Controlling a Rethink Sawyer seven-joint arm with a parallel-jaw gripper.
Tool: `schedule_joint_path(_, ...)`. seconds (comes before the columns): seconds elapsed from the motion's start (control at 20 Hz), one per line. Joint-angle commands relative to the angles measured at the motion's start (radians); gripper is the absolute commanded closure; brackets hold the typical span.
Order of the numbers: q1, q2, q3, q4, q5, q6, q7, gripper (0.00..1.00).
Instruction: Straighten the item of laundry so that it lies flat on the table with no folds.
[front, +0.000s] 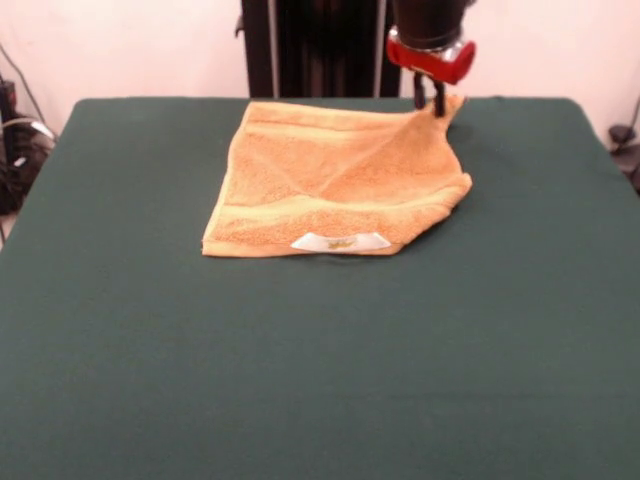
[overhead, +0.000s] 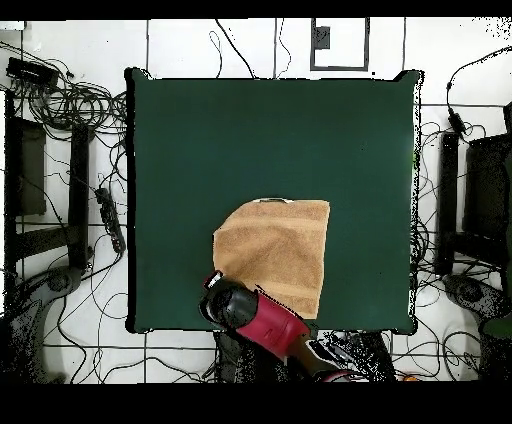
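Towel (front: 335, 180) (orange-tan terry, woven border bands) lies on green table (front: 320, 380), toward the far side, approx. centred left-to-right in front view. Near edge runs roughly straight and carries a white sewn label (front: 340, 241). Left and far edges lie flat; a diagonal crease runs from mid-cloth up to the far right corner. That corner is drawn up into a small peak at the gripper (front: 430, 100), which comes down from the top edge, red collar w/ dark fingers (front: 438, 100) below it. Fingers stand close together, pinched on the raised corner. Right edge of towel is pulled inward below the peak, so the outline is not a clean rectangle.

Overhead view: towel (overhead: 275, 250) sits in the table half nearer the robot base, label edge pointing away from the base. Red-and-black arm (overhead: 265, 320) covers the towel corner at lower left; finger tips not visible here. Cables and equipment surround table (overhead: 270, 130) on the floor.
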Motion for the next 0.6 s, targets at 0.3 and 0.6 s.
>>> schedule_joint_path(0.3, 0.053, 0.003, 0.062, -0.022, 0.035, -0.057, 0.263, 0.00)
schedule_joint_path(0.6, 0.060, 0.016, 0.060, -0.032, 0.036, -0.066, 0.262, 0.00)
